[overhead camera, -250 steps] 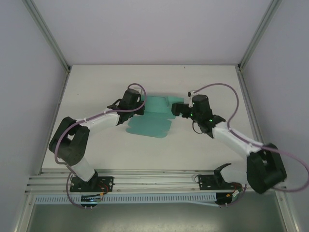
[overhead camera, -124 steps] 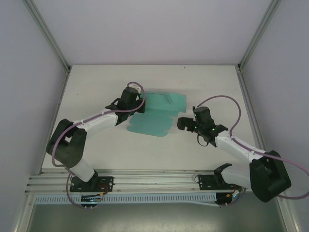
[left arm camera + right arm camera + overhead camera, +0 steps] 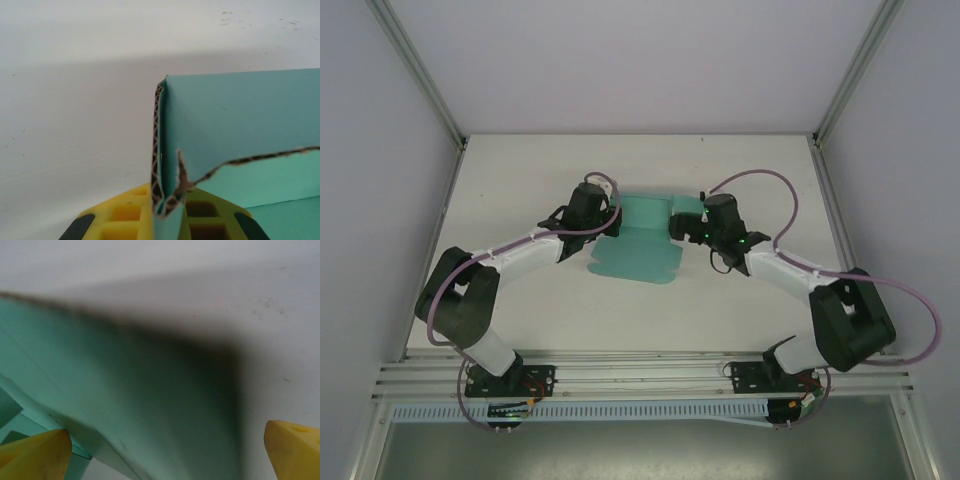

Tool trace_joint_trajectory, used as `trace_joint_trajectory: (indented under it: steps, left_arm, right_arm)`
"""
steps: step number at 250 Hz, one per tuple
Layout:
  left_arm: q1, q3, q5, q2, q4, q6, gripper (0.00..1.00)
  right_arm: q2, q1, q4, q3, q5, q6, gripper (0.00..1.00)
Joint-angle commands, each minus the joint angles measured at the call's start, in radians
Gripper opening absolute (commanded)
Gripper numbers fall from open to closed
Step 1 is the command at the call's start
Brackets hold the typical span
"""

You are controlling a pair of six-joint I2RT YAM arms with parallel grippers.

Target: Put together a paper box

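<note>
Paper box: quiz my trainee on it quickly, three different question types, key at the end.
1. True or false: the left claw pinches a folded-up corner of the paper box.
2. The right claw is: A open, B shut on the box, C holding a pen.
3. Fill in: the box lies on the white ____.
Key: 1 true; 2 A; 3 table.
</note>
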Motion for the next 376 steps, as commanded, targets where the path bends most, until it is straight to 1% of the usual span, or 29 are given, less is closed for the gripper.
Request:
trace_joint_trajectory:
  steps: [1, 19, 36, 58, 85, 121, 143, 145, 159, 176, 179, 188, 197, 208, 221, 244, 272, 289, 332, 376]
  left_arm:
    - [-0.006, -0.001, 0.082, -0.013, 0.043, -0.035, 0.00]
    - [-0.006, 0.009, 0.062, -0.013, 0.024, -0.046, 0.00]
    - [-0.006, 0.012, 0.040, -0.016, 0.011, -0.051, 0.00]
    - [-0.006, 0.008, 0.004, -0.020, -0.003, -0.061, 0.00]
    - [-0.006, 0.000, -0.043, -0.024, -0.015, -0.075, 0.00]
    - [-0.006, -0.008, -0.062, -0.032, -0.010, -0.072, 0.00]
    - [-0.006, -0.020, -0.055, -0.036, 0.008, -0.065, 0.00]
    - [-0.006, -0.021, -0.053, -0.038, 0.009, -0.065, 0.00]
    - [-0.006, -0.025, -0.035, -0.039, 0.021, -0.054, 0.00]
    - [-0.006, -0.028, -0.012, -0.044, 0.028, -0.047, 0.00]
    - [-0.006, -0.028, -0.007, -0.044, 0.030, -0.045, 0.00]
    - [-0.006, -0.032, 0.001, -0.049, 0.034, -0.041, 0.00]
    - [-0.006, -0.036, 0.006, -0.052, 0.040, -0.039, 0.00]
    - [-0.006, -0.040, 0.010, -0.056, 0.043, -0.035, 0.00]
    - [-0.006, -0.045, 0.006, -0.060, 0.047, -0.038, 0.00]
    - [-0.006, -0.048, 0.006, -0.064, 0.045, -0.036, 0.00]
    - [-0.006, -0.051, 0.016, -0.063, 0.050, -0.034, 0.00]
    - [-0.005, -0.048, 0.008, -0.058, 0.041, -0.035, 0.00]
    - [-0.006, -0.047, -0.004, -0.051, 0.033, -0.044, 0.00]
    - [-0.007, -0.035, -0.003, -0.041, 0.029, -0.051, 0.00]
  right_arm:
    - [0.064, 0.056, 0.074, 0.051, 0.088, -0.001, 0.99]
    - [0.082, 0.079, 0.083, 0.061, 0.157, -0.009, 0.99]
    - [0.071, 0.082, 0.067, 0.062, 0.177, 0.006, 0.99]
    - [0.010, 0.082, 0.040, 0.039, 0.187, -0.008, 0.99]
    - [-0.122, 0.082, -0.052, -0.004, 0.213, -0.030, 0.99]
    - [-0.345, 0.070, -0.195, -0.079, 0.270, -0.032, 0.99]
    - [-0.476, 0.041, -0.211, -0.147, 0.282, -0.047, 0.99]
    - [-0.486, 0.019, -0.210, -0.153, 0.281, -0.047, 0.99]
    - [-0.539, -0.076, -0.208, -0.183, 0.211, -0.046, 0.99]
    - [-0.563, -0.226, -0.207, -0.197, 0.094, -0.017, 0.99]
    - [-0.560, -0.252, -0.206, -0.196, 0.088, -0.012, 0.99]
    - [-0.550, -0.320, -0.193, -0.195, -0.007, -0.007, 0.99]
    - [-0.531, -0.366, -0.177, -0.189, -0.065, -0.001, 0.99]
    - [-0.501, -0.393, -0.153, -0.177, -0.127, -0.008, 0.99]
    - [-0.462, -0.395, -0.125, -0.158, -0.186, -0.030, 0.99]
    - [-0.374, -0.396, -0.093, -0.121, -0.283, -0.016, 0.99]
    - [-0.279, -0.379, -0.020, -0.107, -0.364, 0.005, 0.99]
    - [-0.241, -0.354, -0.001, -0.091, -0.386, 0.000, 0.99]
    - [-0.222, -0.257, 0.034, -0.085, -0.449, -0.053, 0.99]
    - [-0.219, -0.186, 0.041, -0.080, -0.572, -0.098, 0.99]
